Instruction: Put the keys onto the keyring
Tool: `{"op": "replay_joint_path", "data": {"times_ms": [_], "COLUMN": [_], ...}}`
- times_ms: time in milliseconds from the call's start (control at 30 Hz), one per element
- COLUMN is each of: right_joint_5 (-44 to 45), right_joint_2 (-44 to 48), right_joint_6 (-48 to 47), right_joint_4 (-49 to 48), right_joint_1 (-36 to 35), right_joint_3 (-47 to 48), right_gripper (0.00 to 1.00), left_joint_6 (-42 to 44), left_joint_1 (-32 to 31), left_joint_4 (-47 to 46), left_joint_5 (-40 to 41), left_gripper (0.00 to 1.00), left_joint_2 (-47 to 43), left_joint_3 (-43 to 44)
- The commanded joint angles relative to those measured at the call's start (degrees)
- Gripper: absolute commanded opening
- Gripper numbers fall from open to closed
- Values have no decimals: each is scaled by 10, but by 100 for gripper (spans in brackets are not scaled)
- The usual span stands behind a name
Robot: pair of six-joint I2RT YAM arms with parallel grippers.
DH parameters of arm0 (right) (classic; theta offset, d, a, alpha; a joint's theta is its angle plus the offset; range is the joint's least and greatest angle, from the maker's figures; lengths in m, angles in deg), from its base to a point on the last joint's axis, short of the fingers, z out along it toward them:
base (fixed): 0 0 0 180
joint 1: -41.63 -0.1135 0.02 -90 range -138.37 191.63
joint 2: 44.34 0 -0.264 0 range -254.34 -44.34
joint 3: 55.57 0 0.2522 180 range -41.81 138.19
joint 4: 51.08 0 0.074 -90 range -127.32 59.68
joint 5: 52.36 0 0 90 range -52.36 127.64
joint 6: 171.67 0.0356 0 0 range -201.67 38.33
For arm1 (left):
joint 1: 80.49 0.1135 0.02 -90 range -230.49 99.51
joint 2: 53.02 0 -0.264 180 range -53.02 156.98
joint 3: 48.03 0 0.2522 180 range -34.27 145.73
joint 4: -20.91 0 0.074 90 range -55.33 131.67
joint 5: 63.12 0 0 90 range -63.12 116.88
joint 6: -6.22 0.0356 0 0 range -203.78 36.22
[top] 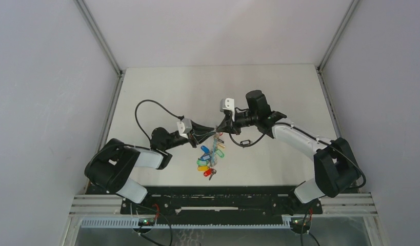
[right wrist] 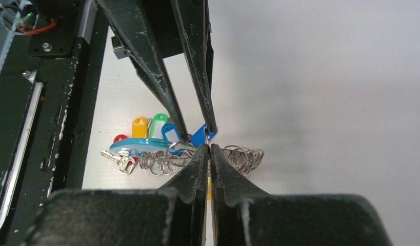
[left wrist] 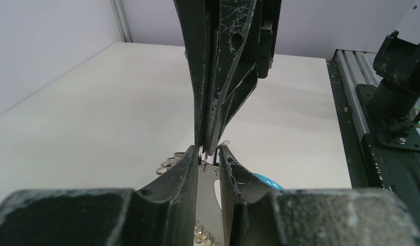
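Observation:
The keyring (right wrist: 141,145), a grey band with a turquoise part, shows edge-on with small silver rings (right wrist: 243,156) along it. The keys (top: 210,159) hang from it in a bunch, with yellow (right wrist: 139,126), green (right wrist: 157,124), blue (right wrist: 170,132) and red tags; a silvery key (right wrist: 118,160) is lowest. My right gripper (right wrist: 208,147) is shut on a small ring at the keyring's top edge. My left gripper (left wrist: 210,152) meets it tip to tip, jaws a little apart, with the grey band (left wrist: 207,202) in the gap. The two grippers (top: 216,132) touch mid-table.
Black and metal rails (left wrist: 382,154) run along the near table edge below the keys. White walls stand close on three sides. Cables (top: 146,110) loop from each arm over the table (top: 279,87).

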Motion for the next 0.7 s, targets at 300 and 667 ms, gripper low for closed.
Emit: {"op": "replay_joint_path", "data": {"times_ms": [300,667], "right_joint_5": [177,198], "right_joint_2": [-8,-9], "right_joint_6": [-115,-127], "right_joint_4": [255,277], "right_joint_1": [-68,-81], "right_joint_3": [139,153], "right_gripper": [0,0], "left_joint_6": [12,-27], "left_joint_1": [11,33], "left_joint_4": [-32,-32], "left_joint_5": [-31,-83], "left_gripper": [31,32], "left_joint_2": [-12,19], "left_joint_3": [-9,18]}}
